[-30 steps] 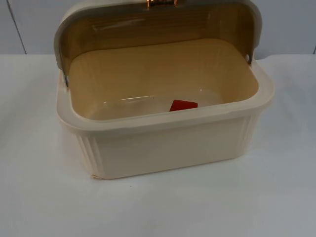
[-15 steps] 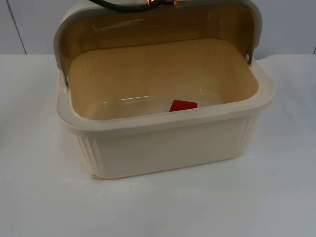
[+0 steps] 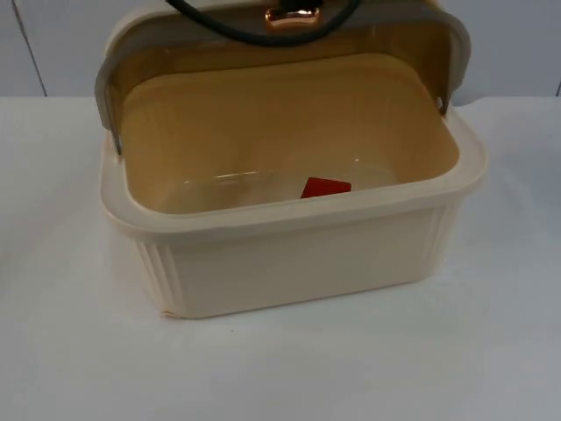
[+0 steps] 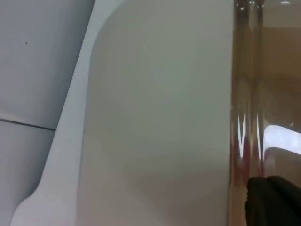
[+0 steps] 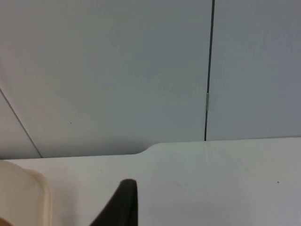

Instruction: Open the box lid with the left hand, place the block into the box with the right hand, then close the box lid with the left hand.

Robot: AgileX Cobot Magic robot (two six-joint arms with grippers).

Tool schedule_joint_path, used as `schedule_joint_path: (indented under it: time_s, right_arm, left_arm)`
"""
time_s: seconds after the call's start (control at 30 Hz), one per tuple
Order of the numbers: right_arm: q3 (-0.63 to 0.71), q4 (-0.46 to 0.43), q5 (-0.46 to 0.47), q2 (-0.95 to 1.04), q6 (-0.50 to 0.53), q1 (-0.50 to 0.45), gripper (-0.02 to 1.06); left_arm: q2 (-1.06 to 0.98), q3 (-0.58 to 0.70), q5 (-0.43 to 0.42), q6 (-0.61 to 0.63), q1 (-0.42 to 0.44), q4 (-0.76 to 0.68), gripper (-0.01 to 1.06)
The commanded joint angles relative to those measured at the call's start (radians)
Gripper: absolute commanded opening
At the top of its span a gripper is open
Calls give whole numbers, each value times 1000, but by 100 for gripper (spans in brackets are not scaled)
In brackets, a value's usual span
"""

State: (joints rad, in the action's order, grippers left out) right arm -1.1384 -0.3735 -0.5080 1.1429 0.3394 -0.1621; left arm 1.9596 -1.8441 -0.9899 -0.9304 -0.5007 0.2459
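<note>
Here my left gripper (image 4: 273, 200) sits against the lid (image 3: 280, 39), close by its translucent edge; its fingers are shut. My right gripper (image 5: 120, 202) waits over the table (image 5: 211, 179), beside the box (image 3: 289, 254). The block (image 3: 326, 187) lies inside on the floor, near the front wall. The lid looks like light, stiff, smooth plastic on side pivots, probably slippery; I would hold at its copper handle (image 3: 292, 17).

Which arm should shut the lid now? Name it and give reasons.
Left. The red block already lies inside the cream box, and the left end effector sits right against the raised lid. The right end effector waits beside the box, over the table.
</note>
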Motion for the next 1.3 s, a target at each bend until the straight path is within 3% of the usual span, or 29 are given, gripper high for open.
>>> schedule_joint_path:
  time_s: [0.0,0.8,0.97,1.17,1.27]
  right_arm:
    - [2,-6,7,-7,9,-4,105]
    - [2,-6,1,-32,9,-4,105]
    - [2,-6,-1,-32,1,-4,105]
    - [2,-18,-3,-32,1,-4,105]
    - [2,-20,-5,-32,1,-4,105]
  left_arm:
    - [-6,6,-40,23,-13,-25,0]
    - [-21,30,-145,101,-49,-71,0]
    - [-80,163,-56,101,-49,-73,0]
    - [-171,368,155,122,-69,-79,0]
    - [-183,428,221,124,-91,-86,0]
